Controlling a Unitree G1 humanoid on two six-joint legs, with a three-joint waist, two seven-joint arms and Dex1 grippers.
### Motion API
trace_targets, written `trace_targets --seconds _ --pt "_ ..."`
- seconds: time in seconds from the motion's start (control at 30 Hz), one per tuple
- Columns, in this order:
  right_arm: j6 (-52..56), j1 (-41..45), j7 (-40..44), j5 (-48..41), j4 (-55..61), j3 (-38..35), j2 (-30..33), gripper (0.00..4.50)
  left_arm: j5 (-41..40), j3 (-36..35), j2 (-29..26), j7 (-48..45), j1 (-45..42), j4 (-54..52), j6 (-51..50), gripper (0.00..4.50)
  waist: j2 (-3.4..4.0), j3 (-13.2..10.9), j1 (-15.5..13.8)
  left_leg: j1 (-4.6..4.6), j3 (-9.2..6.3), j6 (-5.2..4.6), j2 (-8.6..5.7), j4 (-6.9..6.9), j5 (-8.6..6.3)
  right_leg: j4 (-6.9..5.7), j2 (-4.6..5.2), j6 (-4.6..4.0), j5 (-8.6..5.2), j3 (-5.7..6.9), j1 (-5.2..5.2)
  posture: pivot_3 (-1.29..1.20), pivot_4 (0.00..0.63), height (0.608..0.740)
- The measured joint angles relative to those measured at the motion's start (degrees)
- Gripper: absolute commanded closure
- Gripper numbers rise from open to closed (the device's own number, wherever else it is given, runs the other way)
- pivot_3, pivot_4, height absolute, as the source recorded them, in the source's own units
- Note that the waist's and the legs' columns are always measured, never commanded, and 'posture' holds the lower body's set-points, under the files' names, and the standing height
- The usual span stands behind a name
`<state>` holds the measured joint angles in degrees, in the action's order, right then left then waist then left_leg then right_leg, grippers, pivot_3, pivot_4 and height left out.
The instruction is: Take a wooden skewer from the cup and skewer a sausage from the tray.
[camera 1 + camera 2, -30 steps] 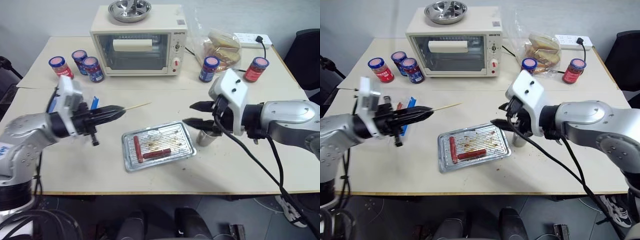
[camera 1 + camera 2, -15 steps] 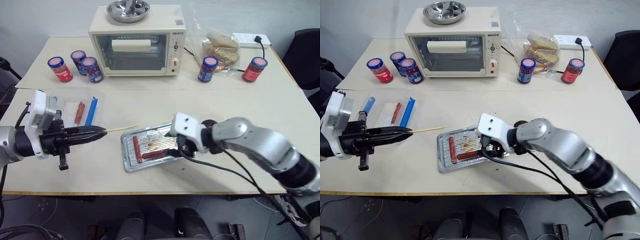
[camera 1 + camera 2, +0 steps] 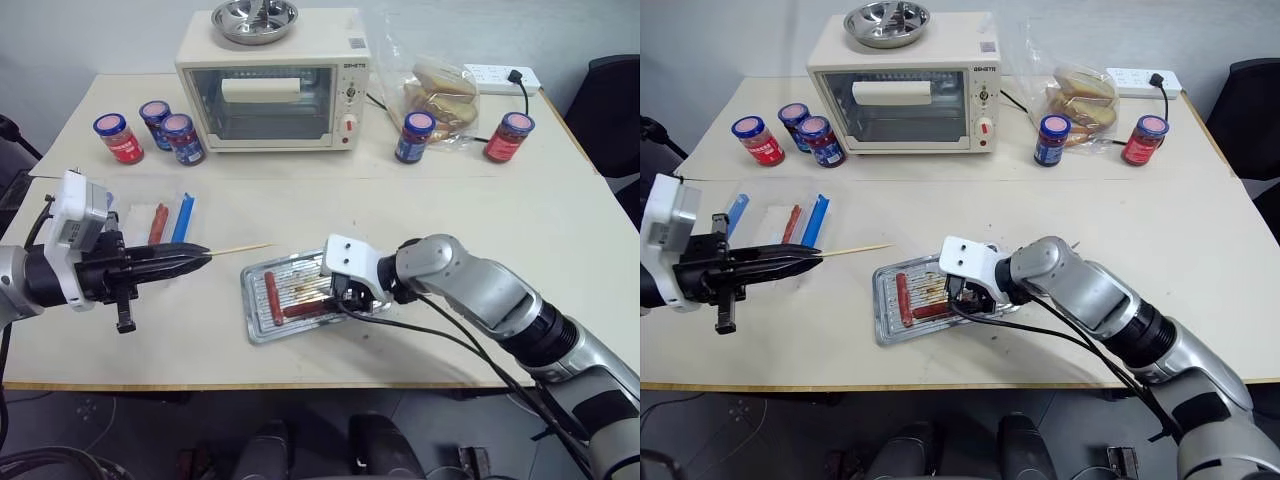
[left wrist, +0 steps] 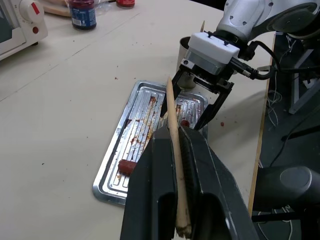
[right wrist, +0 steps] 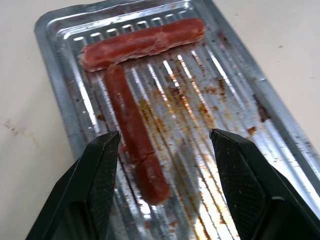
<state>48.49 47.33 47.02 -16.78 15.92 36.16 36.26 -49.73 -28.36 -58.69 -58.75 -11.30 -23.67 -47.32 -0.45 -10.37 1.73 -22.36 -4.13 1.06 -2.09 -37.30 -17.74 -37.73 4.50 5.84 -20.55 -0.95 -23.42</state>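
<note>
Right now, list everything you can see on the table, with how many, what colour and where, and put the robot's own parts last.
tray: 1, silvery, front centre of the table
sausages: 2, dark reddish-brown sausage and a brighter orange-red one, both lying in the tray
wooden skewer: 1, pale tan, clamped in the left gripper, tip pointing toward the tray
cup: 1, steel, just beyond the tray
toaster oven: 1, cream, rear centre
metal bowl: 1, silvery, on the oven
jars: 5, three rear left, two rear right
bag of bread: 1, rear right
power strip: 1, white, rear right
left gripper: shut on the skewer
right gripper: open over the tray, straddling the dark sausage
</note>
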Motion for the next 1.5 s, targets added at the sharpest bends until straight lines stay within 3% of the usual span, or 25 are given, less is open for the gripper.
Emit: trace_targets --seconds 0.23,0.33,0.4,0.83,1.1,1.5 --pt "-1.43 -0.55 2.09 4.68 -2.75 1.64 -1.73 1.53 0.15 1.82 0.00 0.09 -1.92 1.60 0.57 4.50 0.00 0.00 0.08 -0.01 0.02 0.02 -0.01 -0.02 0.01 -0.05 -0.01 0.00 0.00 -0.03 -0.05 0.00 0.150 0.740" --pt "-2.17 -0.76 2.55 6.11 -3.39 1.64 -2.34 1.99 0.19 2.02 0.00 0.18 -1.97 1.75 0.75 4.50 0.00 0.00 0.07 -0.01 0.02 0.02 -0.01 -0.03 0.01 -0.06 -0.01 0.00 0.00 -0.03 -0.05 0.00 0.150 0.740" --pt "-2.38 -1.17 3.24 6.66 -3.81 1.63 -2.77 2.55 0.20 2.07 0.00 0.30 -2.04 1.76 1.14 4.50 0.00 0.00 0.06 -0.01 0.02 0.03 -0.01 -0.03 0.02 -0.06 -0.01 0.00 0.00 -0.03 -0.05 0.00 0.150 0.740" --pt "-2.43 -3.49 4.56 7.82 -3.82 -0.72 -4.63 2.55 0.33 3.60 0.00 0.40 -2.88 2.07 1.80 4.50 -0.03 0.02 0.10 0.00 0.02 0.03 -0.01 -0.08 0.02 -0.13 -0.02 0.00 0.00 -0.03 -0.05 0.00 0.150 0.740" --pt "-2.46 -4.35 4.97 7.93 -4.01 -0.97 -6.12 4.15 0.40 3.96 0.01 0.46 -3.23 2.14 1.83 4.50 -0.04 0.03 0.12 0.01 0.02 0.03 -0.02 -0.15 0.02 -0.18 -0.02 0.00 0.00 -0.03 -0.04 0.00 0.150 0.740" --pt "-2.20 -6.04 4.67 8.70 -3.06 -2.59 -6.32 4.15 0.46 4.78 0.20 0.51 -3.89 2.28 2.39 4.50 -0.06 0.04 0.01 0.00 0.02 0.03 -0.04 -0.20 0.02 -0.22 -0.01 0.00 0.00 -0.03 -0.03 0.00 0.150 0.740"
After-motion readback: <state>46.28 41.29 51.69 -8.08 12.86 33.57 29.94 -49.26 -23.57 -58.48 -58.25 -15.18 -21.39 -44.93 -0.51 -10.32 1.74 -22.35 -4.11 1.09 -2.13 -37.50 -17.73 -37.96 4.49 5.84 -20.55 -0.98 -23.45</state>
